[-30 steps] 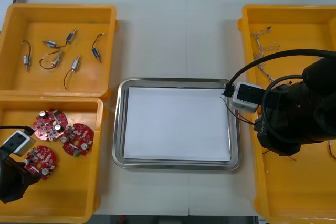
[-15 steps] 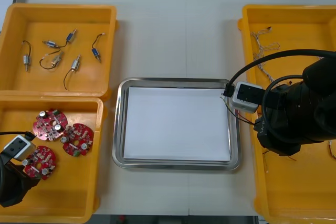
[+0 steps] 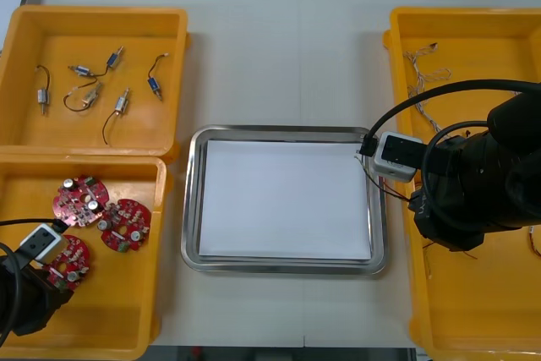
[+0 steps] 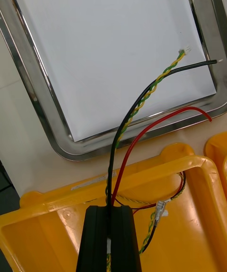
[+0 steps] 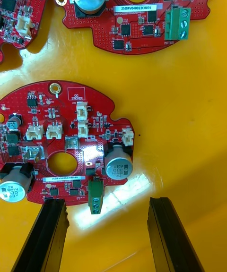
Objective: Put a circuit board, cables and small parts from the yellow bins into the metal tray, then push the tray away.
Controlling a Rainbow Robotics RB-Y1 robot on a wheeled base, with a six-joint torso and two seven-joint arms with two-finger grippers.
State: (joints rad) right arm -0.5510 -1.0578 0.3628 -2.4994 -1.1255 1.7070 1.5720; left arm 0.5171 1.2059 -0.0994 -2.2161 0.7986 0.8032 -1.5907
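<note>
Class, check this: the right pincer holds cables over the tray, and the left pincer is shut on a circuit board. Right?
No. The left pincer is open: the left wrist view shows its fingers apart beside a circuit board. The right pincer does hold cables over the tray.

Red boards [image 3: 124, 226] in bin [image 3: 110, 314], cables [image 4: 157, 81] overhanging tray [image 3: 193, 200]

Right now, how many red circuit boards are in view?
3, in the near-left yellow bin: far board, middle board, near board under the open left gripper. Others may hide beneath it.
</note>
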